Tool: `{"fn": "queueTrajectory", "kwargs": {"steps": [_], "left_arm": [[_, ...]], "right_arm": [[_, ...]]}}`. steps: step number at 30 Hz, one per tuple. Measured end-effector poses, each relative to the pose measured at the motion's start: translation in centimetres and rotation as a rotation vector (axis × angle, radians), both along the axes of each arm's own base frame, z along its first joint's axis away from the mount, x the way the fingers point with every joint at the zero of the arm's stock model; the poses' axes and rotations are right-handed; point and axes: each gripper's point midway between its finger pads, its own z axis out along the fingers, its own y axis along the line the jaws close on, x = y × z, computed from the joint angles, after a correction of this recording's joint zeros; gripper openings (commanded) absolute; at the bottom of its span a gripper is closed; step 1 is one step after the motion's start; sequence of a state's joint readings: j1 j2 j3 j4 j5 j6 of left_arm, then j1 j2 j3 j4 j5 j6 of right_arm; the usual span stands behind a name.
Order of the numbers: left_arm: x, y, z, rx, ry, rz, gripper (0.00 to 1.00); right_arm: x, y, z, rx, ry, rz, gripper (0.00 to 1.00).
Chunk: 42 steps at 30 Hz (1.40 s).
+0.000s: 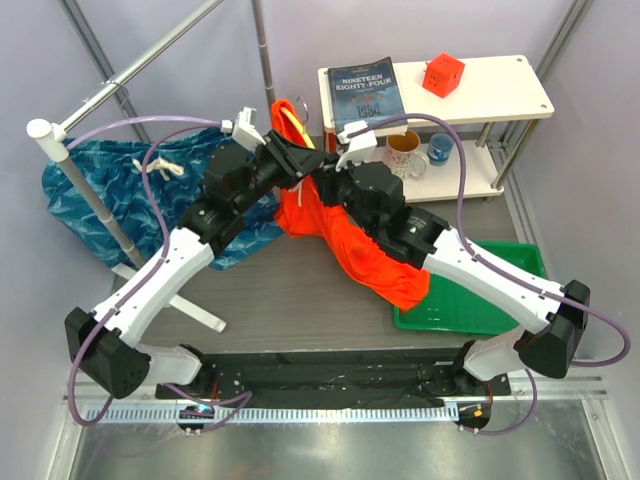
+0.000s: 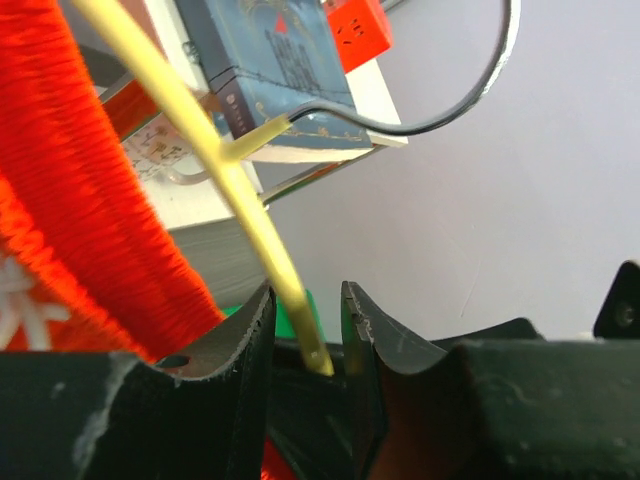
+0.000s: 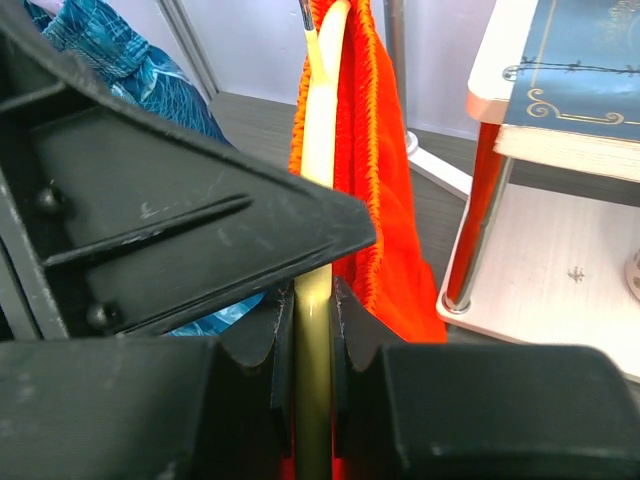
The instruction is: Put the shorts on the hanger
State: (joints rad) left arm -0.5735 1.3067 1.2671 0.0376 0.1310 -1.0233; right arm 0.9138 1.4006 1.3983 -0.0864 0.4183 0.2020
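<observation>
While the right gripper (image 3: pixel 311 318) is pinching the yellow bar of the hanger (image 3: pixel 322 150) tightly, holding it raised above the table (image 1: pixel 290 290), the left gripper (image 2: pixel 305 325) is bracketing one bar end with jaws slightly spread, a gap showing. The shorts (image 1: pixel 345 240) are hanging draped over the bar, trailing toward the table. The right gripper's support alone is probably preventing the hanger tilting.

NINETEEN EIGHTY-FOUR, on the blue book (image 1: pixel 365 95)

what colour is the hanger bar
Pale yellow. The hanger shows best in the right wrist view, against the orange-red fabric.
</observation>
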Motion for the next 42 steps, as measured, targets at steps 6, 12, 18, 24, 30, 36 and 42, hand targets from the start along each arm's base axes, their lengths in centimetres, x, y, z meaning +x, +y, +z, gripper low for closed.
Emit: {"fn": "queueTrajectory", "kwargs": {"steps": [6, 12, 18, 24, 30, 36, 42], "left_arm": [[1.3, -0.8, 0.9, -0.025, 0.006, 0.004, 0.00], [1.6, -1.1, 3.2, -0.081, 0.005, 0.005, 0.00], [4.9, 0.3, 5.5, -0.086, 0.010, 0.112, 0.00], [8.7, 2.0, 5.1, -0.109, 0.097, 0.287, 0.00], [11.1, 4.6, 3.9, -0.115, 0.133, 0.469, 0.00], [13.6, 6.3, 6.5, -0.146, 0.064, 0.591, 0.00], [15.7, 8.1, 10.5, -0.225, -0.036, 0.724, 0.00]], "right_arm": [[0.7, -0.1, 0.6, 0.013, -0.023, -0.028, 0.01], [1.1, -0.4, 2.5, 0.048, -0.072, -0.050, 0.41], [0.0, -1.0, 5.9, 0.082, -0.138, -0.021, 0.66], [-2.1, -3.6, 10.0, 0.134, -0.211, -0.021, 0.68], [-3.9, -7.1, 13.3, 0.161, -0.284, -0.063, 0.77], [-5.1, -10.0, 14.9, 0.157, -0.328, -0.110, 0.78], [-5.5, -11.3, 14.6, 0.125, -0.329, -0.135, 0.78]]}}
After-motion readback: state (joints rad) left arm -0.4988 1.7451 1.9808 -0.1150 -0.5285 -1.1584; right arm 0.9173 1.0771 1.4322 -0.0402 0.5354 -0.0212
